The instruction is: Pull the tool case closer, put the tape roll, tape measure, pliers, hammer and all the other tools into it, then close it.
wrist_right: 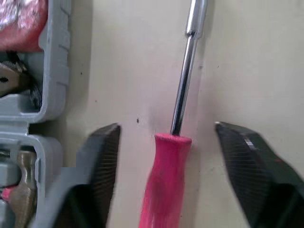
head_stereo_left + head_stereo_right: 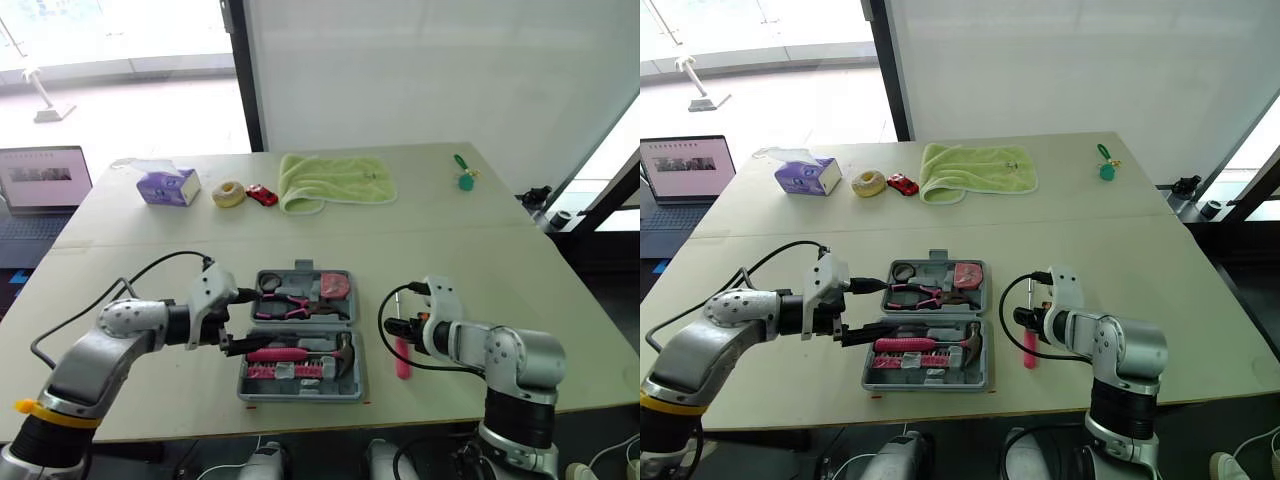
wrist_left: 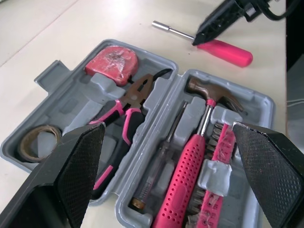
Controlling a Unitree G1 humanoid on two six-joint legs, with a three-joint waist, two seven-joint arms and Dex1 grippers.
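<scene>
While the left gripper (image 2: 240, 320) hangs, fingers spread wide, at the left edge of the opened tool case (image 3: 61, 80), pliers (image 3: 128, 102) and hammer (image 3: 183, 180) lie inside. Right of it, the right gripper (image 1: 167, 127) straddles a pink screwdriver (image 2: 403, 358) on the table (image 2: 450, 220), fingers well apart.

Holds the left arm (image 2: 110, 345) bent at the elbow and reaching forward and inward from the left, silver forearm nearly level, with the left gripper (image 2: 240, 320) at its end pointing toward the middle and its two black fingers (image 3: 78, 166) spread wide apart. Sets the right arm (image 2: 510, 355) folded sharply at the elbow, forearm turned inward toward the left one, with the right gripper (image 2: 398, 327) tipped downward and its fingers (image 1: 104, 156) likewise parted, a clear gap between them. Leaves the two grippers well apart, facing each other.
</scene>
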